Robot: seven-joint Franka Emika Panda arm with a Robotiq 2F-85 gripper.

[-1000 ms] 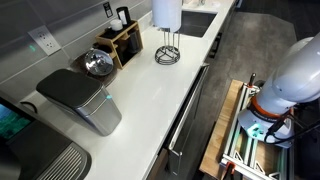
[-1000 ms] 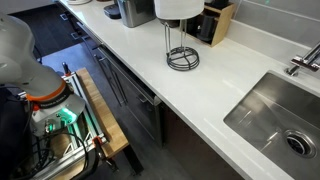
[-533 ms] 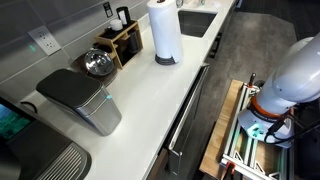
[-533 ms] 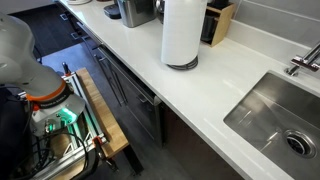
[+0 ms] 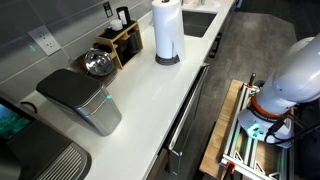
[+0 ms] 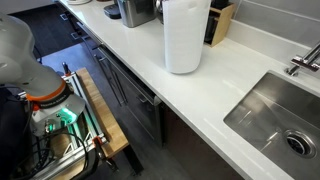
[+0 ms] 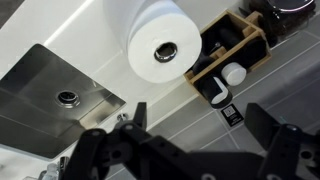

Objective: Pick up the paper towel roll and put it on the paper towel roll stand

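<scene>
The paper towel roll (image 5: 167, 30), a tall white cylinder, stands upright on the white counter in both exterior views (image 6: 186, 35). Only the dark ring base of the paper towel roll stand (image 5: 167, 61) shows, under the roll's foot. The rest of the stand is hidden inside the roll. In the wrist view I look down on the roll's top (image 7: 160, 45) and its cardboard core. My gripper (image 7: 200, 118) is open above it, its dark fingers (image 7: 135, 115) wide apart with nothing between them. Neither exterior view shows the gripper.
A wooden organizer (image 5: 122, 42) stands just behind the roll against the wall (image 7: 230, 60). A metal bowl (image 5: 97, 63) and a grey appliance (image 5: 80, 100) sit further along the counter. A steel sink (image 6: 275, 115) with a faucet (image 6: 305, 58) lies on the roll's other side.
The roll has come down from above the bare wire stand onto it and now covers the rods. The jaws have opened and let it go.
</scene>
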